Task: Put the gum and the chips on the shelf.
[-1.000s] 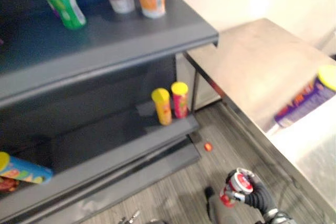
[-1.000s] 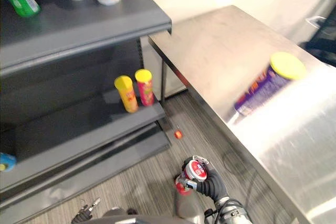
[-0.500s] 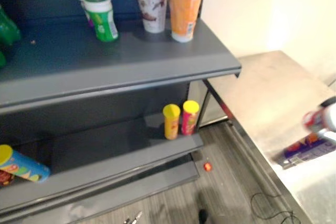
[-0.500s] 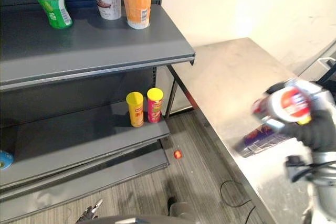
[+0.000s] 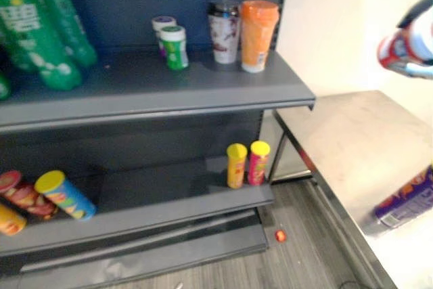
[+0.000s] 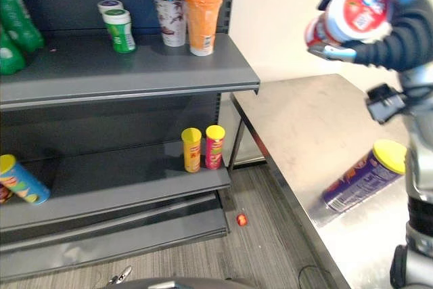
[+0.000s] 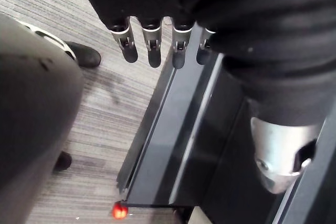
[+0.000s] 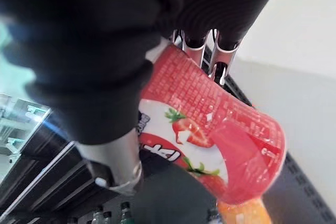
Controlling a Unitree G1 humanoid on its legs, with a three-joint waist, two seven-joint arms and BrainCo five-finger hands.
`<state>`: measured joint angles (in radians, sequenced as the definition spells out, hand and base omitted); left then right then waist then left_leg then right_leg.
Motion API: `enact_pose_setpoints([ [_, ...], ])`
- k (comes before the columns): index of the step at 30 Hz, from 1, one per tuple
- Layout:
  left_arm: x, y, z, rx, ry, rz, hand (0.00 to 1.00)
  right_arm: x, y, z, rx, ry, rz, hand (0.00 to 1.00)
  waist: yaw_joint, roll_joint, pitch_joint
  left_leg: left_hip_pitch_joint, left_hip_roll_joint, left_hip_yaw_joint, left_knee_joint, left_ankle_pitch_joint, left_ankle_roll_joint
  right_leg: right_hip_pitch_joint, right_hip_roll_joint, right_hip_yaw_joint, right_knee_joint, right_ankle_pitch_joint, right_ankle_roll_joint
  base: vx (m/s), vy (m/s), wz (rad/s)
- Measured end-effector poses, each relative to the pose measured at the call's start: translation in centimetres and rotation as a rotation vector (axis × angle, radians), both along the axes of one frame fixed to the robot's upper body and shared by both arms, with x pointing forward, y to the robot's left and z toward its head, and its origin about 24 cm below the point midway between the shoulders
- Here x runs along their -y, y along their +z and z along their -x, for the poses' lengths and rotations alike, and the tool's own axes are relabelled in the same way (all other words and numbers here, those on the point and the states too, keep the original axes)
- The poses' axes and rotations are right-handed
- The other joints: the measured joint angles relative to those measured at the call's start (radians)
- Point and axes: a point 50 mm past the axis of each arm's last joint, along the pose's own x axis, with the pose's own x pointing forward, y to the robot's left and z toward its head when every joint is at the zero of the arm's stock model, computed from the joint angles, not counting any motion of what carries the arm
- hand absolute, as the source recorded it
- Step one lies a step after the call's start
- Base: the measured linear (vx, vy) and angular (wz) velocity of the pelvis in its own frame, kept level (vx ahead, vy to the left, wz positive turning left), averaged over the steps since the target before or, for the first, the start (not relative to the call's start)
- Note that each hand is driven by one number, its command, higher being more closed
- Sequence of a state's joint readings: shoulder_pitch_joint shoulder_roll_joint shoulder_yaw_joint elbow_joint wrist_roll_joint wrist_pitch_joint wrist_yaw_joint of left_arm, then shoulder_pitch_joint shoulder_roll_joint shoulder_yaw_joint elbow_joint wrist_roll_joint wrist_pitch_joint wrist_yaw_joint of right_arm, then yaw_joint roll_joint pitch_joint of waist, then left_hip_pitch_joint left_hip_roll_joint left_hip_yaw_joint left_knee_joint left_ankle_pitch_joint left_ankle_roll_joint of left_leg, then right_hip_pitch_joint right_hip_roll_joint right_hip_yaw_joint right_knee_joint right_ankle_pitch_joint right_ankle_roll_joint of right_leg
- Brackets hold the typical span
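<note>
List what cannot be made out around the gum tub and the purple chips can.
- Gum tub: right wrist view, one end partly hidden under the right hand's dark cover.
- Chips can: left eye view, lid end cut off by the edge.
- Green bottles: left eye view, blurred, tops cut off.

Gum tub [image 8: 220, 135] in the right hand [image 6: 406, 28]: strawberry label, white lettering partly covered, unreadable. Chips can [image 6: 358, 181] below the hand: print illegible.

Gum tub [image 8: 220, 140] red, strawberry print — chips can [image 6: 355, 181] purple.
</note>
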<state>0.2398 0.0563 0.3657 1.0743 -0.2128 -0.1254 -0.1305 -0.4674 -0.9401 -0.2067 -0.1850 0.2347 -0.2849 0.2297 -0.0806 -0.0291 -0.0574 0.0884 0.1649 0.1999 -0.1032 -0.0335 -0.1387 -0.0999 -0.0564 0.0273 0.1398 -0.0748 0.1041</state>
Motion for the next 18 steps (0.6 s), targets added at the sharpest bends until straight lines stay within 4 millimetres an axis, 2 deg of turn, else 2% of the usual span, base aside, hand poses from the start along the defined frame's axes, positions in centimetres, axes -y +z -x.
enact_pose_setpoints([
  [4, -0.3, 0.0, 0.6, -0.024, -0.024, -0.003, 0.00, -1.3, -1.6, -3.4, -0.144, -0.005, 0.047, 1.00, 0.036, 0.001, -0.001, -0.019, 0.006, -0.051, 0.000, 0.022, -0.003, 0.010, 0.000, -0.044, -0.012, 0.005, -0.007, -0.03, -0.033, 0.32],
  [7, -0.5, -0.1, 1.5, -0.058, -0.022, 0.001, 0.00, -2.0, -2.7, -5.2, -0.246, -0.003, 0.080, 1.00, 0.061, -0.003, -0.003, -0.036, 0.010, -0.086, 0.000, 0.034, -0.005, 0.021, -0.001, -0.074, -0.024, 0.008, -0.011, -0.04, -0.023, 0.33],
  [13, -0.6, -0.1, 2.0, -0.081, -0.019, 0.006, 0.00, -3.7, -2.6, -6.9, -0.319, 0.025, 0.148, 1.00, 0.094, -0.014, -0.003, -0.052, 0.021, -0.132, 0.000, 0.051, -0.011, 0.036, 0.005, -0.115, -0.040, 0.016, -0.018, -0.01, -0.019, 0.21],
  [18, -0.7, -0.1, 1.5, -0.067, -0.021, 0.009, 0.00, -5.2, -2.2, -7.2, -0.325, 0.063, 0.208, 1.00, 0.109, -0.019, -0.004, -0.068, 0.026, -0.151, 0.000, 0.057, -0.014, 0.035, 0.009, -0.130, -0.044, 0.016, -0.018, -0.02, -0.012, 0.12],
])
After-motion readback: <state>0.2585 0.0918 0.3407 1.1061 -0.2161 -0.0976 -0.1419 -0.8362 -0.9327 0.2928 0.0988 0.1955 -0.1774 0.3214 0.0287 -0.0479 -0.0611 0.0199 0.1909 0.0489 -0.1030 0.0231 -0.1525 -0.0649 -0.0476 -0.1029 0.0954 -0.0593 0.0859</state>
